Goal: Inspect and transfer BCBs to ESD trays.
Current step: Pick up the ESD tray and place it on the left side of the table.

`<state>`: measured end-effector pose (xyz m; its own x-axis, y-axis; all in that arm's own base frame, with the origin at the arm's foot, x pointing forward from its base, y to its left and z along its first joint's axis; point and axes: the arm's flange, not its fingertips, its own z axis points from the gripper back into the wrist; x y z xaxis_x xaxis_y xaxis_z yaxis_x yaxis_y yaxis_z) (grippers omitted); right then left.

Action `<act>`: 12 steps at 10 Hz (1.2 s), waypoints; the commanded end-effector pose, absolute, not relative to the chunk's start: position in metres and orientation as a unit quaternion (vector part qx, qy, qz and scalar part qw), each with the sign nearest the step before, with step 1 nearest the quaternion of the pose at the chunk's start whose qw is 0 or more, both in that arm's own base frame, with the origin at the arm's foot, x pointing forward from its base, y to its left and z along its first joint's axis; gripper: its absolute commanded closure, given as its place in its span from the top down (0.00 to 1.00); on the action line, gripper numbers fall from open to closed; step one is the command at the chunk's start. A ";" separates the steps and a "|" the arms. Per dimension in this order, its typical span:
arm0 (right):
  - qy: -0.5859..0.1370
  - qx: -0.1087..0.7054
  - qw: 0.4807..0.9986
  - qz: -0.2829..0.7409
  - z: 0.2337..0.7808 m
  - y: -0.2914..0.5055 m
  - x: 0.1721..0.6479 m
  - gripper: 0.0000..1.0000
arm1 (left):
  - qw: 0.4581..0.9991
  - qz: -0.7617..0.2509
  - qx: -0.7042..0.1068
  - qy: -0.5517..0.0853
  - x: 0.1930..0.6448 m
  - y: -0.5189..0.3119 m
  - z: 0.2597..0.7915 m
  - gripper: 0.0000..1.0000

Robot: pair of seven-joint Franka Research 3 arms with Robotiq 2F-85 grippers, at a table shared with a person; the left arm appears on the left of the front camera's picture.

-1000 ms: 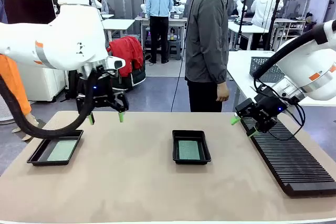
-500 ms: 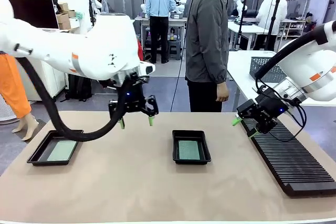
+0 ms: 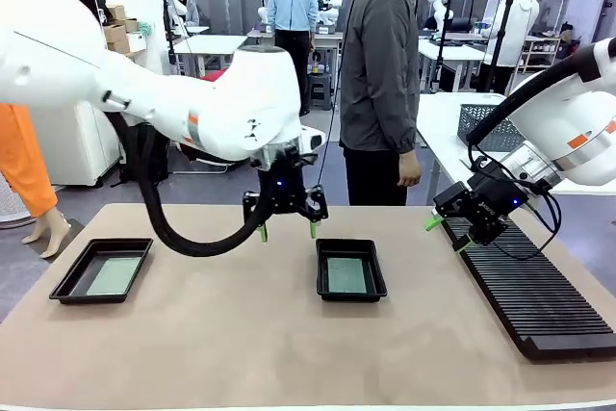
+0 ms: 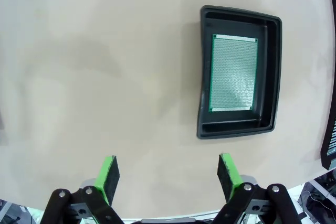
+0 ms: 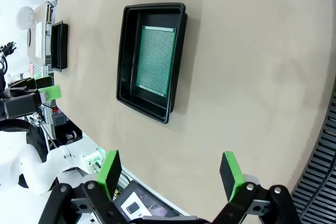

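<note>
Table point(image 3: 241, 334): matt beige surface, smooth, faintly mottled. ESD trays point(image 3: 351, 291) point(image 3: 67, 281): black moulded plastic, semi-gloss, sheen along the flared rims. BCBs point(image 4: 233, 72) point(image 3: 114, 275): green laminate, fine dotted grid texture, pale edge strip. Rack point(image 3: 539, 305): black ribbed plastic, matt. Arm shells: glossy white plastic. Hand pads point(image 4: 109, 174): matt green, rubbery.

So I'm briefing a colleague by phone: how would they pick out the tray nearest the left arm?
Start at the tan table with the long ribbed black rack along its right side. Two shallow black trays sit on it, each holding a green board. The one meant is the middle tray, just right of and below the left end effector; the other tray sits at the table's far left edge.
</note>
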<state>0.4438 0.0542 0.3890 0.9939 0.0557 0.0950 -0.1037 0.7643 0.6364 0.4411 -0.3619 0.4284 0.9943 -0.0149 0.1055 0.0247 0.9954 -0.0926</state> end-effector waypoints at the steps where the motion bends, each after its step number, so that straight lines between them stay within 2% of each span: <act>1: -0.034 0.337 0.940 0.034 0.390 0.055 0.443 1.00 | 0.997 -0.005 -0.034 -0.065 0.455 -0.387 0.417 1.00; 12: -0.034 0.337 0.940 0.034 0.390 0.055 0.443 1.00 | 0.998 -0.010 -0.005 -0.065 0.505 -0.427 0.321 1.00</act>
<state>0.4439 0.0538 0.3892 0.9939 0.0550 0.0954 -0.1033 0.7645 0.6363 0.5020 -0.4232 0.3253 0.9933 -0.0480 0.1051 0.0508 0.9984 -0.0240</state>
